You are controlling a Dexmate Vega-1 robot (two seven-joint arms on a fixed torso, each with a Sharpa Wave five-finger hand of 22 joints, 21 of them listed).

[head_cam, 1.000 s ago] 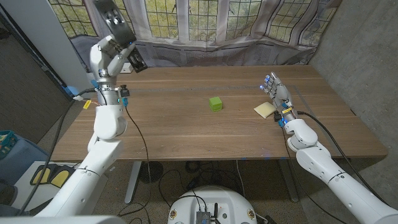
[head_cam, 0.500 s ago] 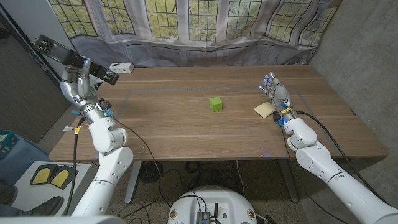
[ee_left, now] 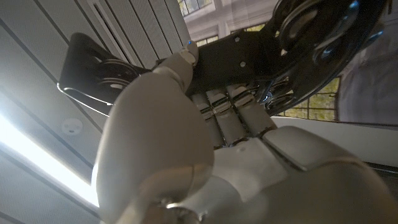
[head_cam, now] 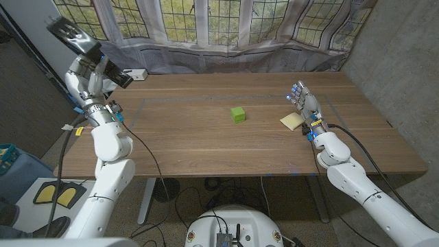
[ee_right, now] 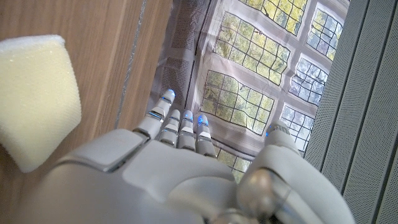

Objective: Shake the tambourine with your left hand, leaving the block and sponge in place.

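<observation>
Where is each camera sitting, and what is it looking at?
Head view: sits on the robot's head, looks down at the table with the green block and sponge; both arms show.
Left wrist view: sits on the left wrist, looks along the left hand gripping the black tambourine, with the ceiling and window behind.
Right wrist view: sits on the right wrist, looks along the right hand toward the window.
Shared: head and right wrist views both show the sponge; head and left wrist views both show the tambourine.
</observation>
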